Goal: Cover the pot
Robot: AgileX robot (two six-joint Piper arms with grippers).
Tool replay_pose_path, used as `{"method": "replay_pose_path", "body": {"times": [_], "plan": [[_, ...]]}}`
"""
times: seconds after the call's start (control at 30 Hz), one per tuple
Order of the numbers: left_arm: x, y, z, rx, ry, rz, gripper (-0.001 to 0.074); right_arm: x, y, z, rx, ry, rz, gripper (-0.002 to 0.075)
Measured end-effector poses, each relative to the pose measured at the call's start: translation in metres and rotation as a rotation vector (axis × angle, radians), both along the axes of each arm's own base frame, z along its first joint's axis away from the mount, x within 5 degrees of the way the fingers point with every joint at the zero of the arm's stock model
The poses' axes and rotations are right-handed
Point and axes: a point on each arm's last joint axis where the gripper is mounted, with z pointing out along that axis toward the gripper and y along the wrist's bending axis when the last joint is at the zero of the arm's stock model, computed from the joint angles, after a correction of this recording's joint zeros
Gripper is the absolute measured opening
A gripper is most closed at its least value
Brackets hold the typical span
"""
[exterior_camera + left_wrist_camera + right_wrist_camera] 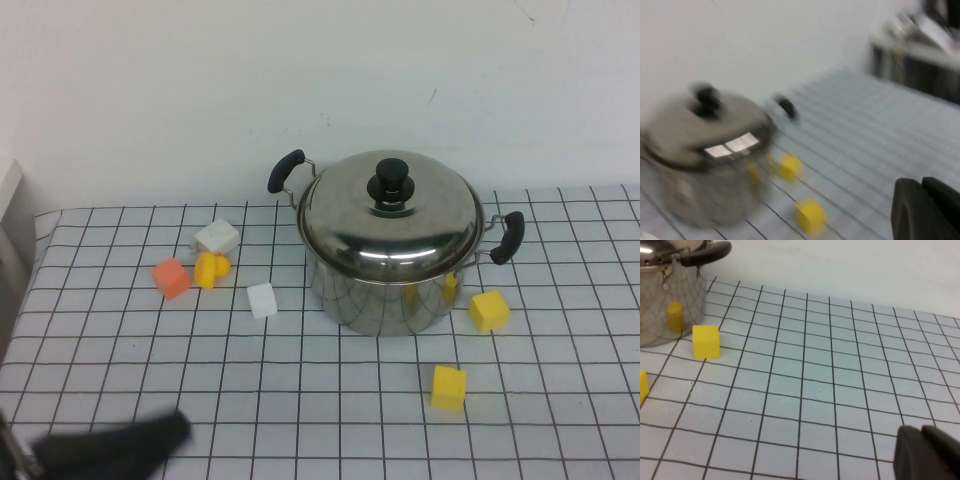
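Observation:
The steel pot [385, 295] stands at the back middle of the checked cloth, with black handles on both sides. A domed steel lid [390, 222] with a black knob [391, 184] sits on top of it. My left gripper [110, 445] is a blurred dark shape at the front left corner, far from the pot. In the left wrist view it [921, 184] is shut and empty, with the pot [700, 185] and lid [700, 130] blurred ahead. My right gripper [920, 432] is out of the high view. In the right wrist view it is shut and empty over bare cloth, apart from the pot [665, 305].
Left of the pot lie an orange block [171, 278], a white block [217, 237], a yellow-orange piece [210, 268] and a second white block [262, 300]. Yellow blocks lie at the pot's right [489, 310] and in front [449, 388]. A white wall stands behind.

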Motion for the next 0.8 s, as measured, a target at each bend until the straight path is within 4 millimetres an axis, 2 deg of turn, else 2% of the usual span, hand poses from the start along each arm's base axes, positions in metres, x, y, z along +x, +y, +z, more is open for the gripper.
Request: {"method": "replay_pose_path", "body": {"times": [0.2,0.37,0.5,0.63,0.8], "plan": [[0.001,0.032,0.026,-0.278,-0.134,0.391,0.0,0.0,0.0,0.0,0.0,0.0,0.0,0.0009],[-0.01,0.06,0.028,-0.411,-0.139,0.664,0.0,0.0,0.0,0.0,0.0,0.0,0.0,0.0009],[-0.008,0.064,0.006,-0.338,-0.056,0.738,0.0,0.0,0.0,0.0,0.0,0.0,0.0,0.0009],[-0.01,0.064,-0.028,-0.258,-0.019,0.74,0.0,0.0,0.0,0.0,0.0,0.0,0.0,0.0009],[-0.014,0.066,-0.072,-0.281,0.03,0.766,0.0,0.0,0.0,0.0,0.0,0.0,0.0,0.0009]]}}
